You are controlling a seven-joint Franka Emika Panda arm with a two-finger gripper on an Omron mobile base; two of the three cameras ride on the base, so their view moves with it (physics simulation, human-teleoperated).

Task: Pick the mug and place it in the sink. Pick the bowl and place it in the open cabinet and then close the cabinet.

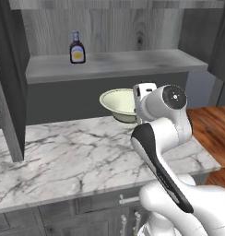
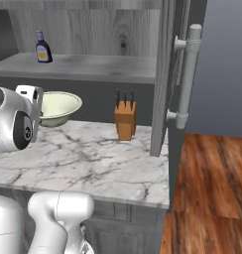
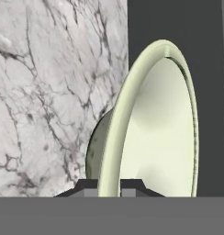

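2 dark finger tips [image 3: 88, 185] are pinched on the rim of the bowl [image 3: 155, 133], 1 on the outer wall and 1 on the pale inside, so the gripper [image 3: 109, 186] is clamped down tight on that edge. From the left base view the bowl [image 1: 116, 103] sits up above the marble counter [image 1: 63, 152], tucked right behind the white arm's wrist, and I can't honestly tell if its underside is touching the stone or just off it. Right base view has the same bowl [image 2: 56, 106] poking out beside the arm, in front of the dark back wall. Above it is the cabinet [image 1: 119, 62] with its grey shelf, and 1 sauce bottle [image 1: 77, 47] stands upright near the shelf's left end. Cabinet door [image 2: 165, 79] is swung open on the right with a silver bar handle [image 2: 187, 74]. Wooden knife block [image 2: 125, 119] stands on the counter between the bowl and that door, well apart from the bowl.
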